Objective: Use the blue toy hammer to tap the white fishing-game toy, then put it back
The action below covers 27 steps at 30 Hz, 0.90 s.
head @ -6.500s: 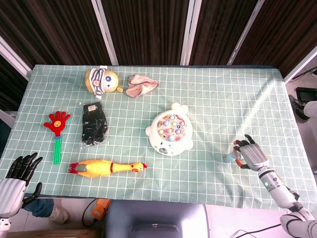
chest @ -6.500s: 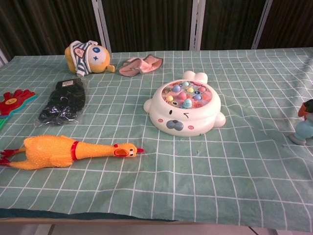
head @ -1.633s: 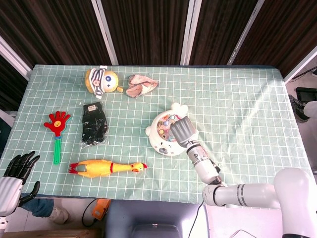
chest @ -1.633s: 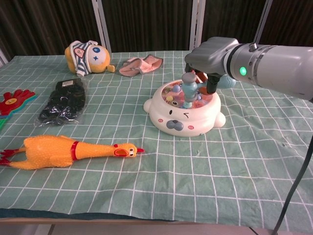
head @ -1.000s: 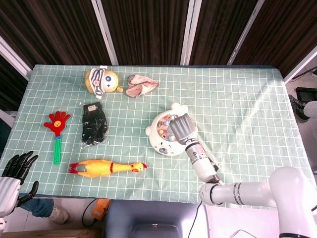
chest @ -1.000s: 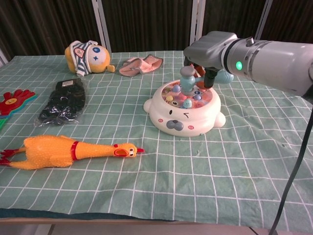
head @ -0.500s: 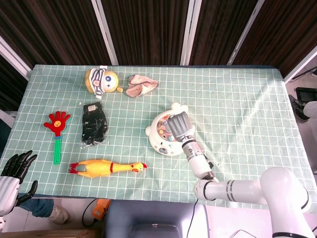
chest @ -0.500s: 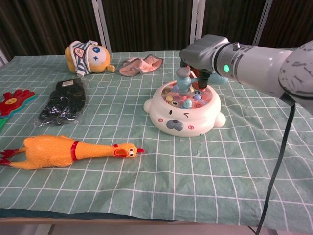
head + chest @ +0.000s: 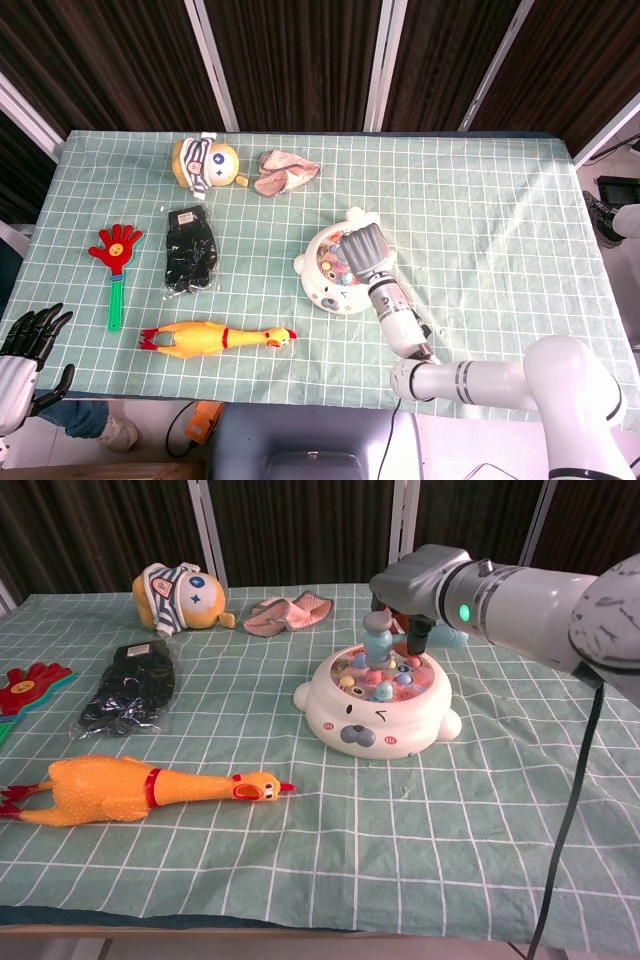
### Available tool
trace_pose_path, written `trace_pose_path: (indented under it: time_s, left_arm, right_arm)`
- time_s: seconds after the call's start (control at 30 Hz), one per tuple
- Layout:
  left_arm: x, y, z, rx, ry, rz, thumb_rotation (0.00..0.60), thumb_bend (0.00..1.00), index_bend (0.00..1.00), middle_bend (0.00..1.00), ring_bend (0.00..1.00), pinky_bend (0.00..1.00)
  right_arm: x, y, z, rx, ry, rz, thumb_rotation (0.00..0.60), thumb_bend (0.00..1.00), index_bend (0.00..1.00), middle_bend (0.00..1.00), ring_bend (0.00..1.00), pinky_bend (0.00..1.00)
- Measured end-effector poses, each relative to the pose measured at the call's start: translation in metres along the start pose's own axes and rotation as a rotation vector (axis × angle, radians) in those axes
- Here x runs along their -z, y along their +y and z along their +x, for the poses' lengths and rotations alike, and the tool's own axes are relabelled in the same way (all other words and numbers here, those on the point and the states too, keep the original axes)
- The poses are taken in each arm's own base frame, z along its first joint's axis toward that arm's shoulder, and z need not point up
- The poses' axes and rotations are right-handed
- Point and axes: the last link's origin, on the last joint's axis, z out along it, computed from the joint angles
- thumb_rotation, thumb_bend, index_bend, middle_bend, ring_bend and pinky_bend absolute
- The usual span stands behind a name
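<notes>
Shifted, right hand (image 9: pixel 420 585) grips blue toy hammer (image 9: pixel 377 637) on fish-filled white fishing-game toy (image 9: pixel 350 725)

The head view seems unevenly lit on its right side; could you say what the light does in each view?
Head view: a bright sunlit band crosses the tablecloth at right. Chest view: even, soft light, a faint shadow under the fishing toy, the right arm sharp, no glare.
</notes>
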Motion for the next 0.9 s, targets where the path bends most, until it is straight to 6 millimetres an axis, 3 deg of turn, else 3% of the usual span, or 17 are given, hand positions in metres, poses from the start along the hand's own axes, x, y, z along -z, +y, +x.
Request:
trace_pose_path:
  time_s: [0.33, 0.9]
  left_arm:
    - [0.000, -0.005, 0.001, -0.004, 0.000, 0.024, 0.600, 0.47, 0.00, 0.00, 0.00, 0.02]
    - [0.000, -0.010, 0.004, 0.001, 0.000, 0.044, 0.600, 0.47, 0.00, 0.00, 0.00, 0.02]
  right_arm:
    - [-0.014, 0.003, 0.009, -0.055, 0.051, -0.042, 0.600, 0.69, 0.94, 0.65, 0.66, 0.64]
    - [-0.037, -0.017, -0.005, -0.006, -0.032, -0.070, 0.600, 0.69, 0.93, 0.65, 0.65, 0.64]
